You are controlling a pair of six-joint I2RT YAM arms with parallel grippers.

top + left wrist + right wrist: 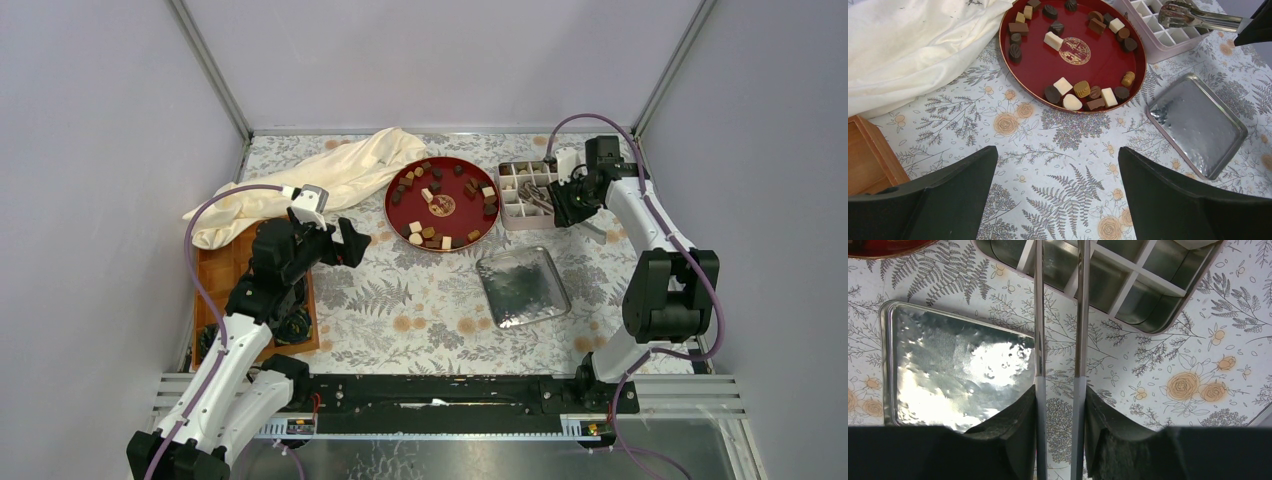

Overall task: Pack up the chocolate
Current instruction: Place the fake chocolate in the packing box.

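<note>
Top: right gripper (pixel 572 200) clamps steel tongs (pixel 535 195), tips over pink divided box (pixel 512 215). Brown and white chocolate pieces (pixel 427 195) sit on round red tray (pixel 395 215), left of tongs.
Left wrist: tong arms nearly together, load unclear. Left gripper (pixel 1057 165) spread wide.
Right wrist: narrow gap between arms. Silver tin lid (pixel 958 370) to left, floral tablecloth (pixel 1168 365) beneath.

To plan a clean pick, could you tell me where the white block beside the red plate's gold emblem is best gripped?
Probably by its two short ends, straight down from above. The white block lies flat on the red plate, clear off both ends, while a dark piece sits close to one long side, crowding tongs there.
</note>
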